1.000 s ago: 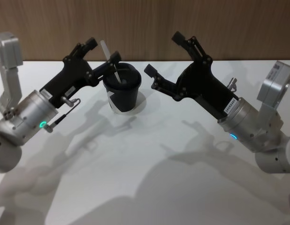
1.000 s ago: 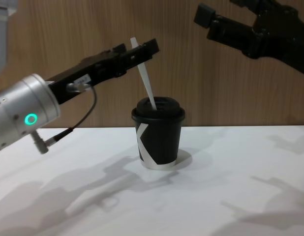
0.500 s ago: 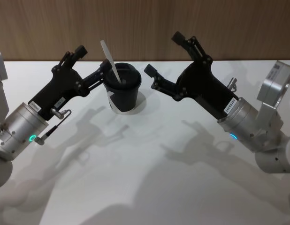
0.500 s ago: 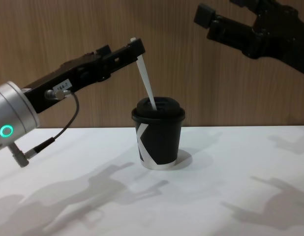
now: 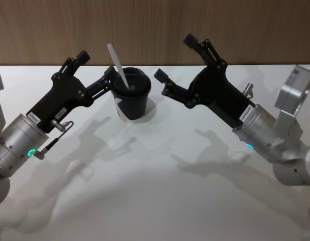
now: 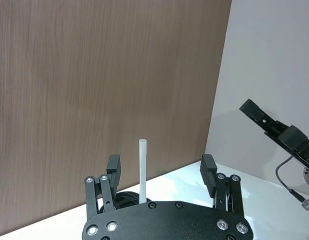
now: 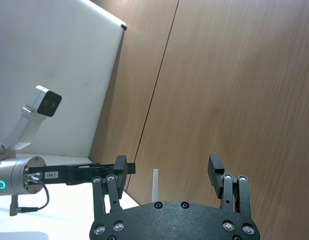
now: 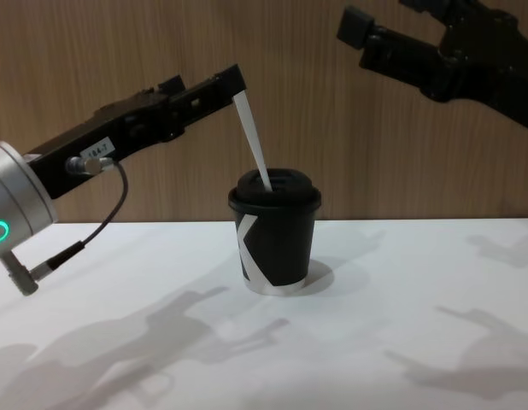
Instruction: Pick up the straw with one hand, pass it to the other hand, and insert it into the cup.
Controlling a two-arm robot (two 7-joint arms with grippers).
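Straw (image 8: 252, 141) stands tilted in cup (image 8: 275, 239) lid. Left gripper (image 5: 97, 68) jaws spread wide, holding nothing, straw beyond their tips. Right gripper (image 5: 172, 57) jaws wide open, empty, parked high above tabletop, right of cup.

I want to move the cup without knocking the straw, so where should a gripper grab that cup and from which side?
Grip the cup around its black wall, below the lid, coming in level from the robot's right. The straw leans toward the robot's left, where the open left gripper hovers, so that side and the top are crowded.

matt black cup (image 8: 277, 248), translucent plastic straw (image 8: 251, 141), wood-grain wall (image 8: 290, 85).
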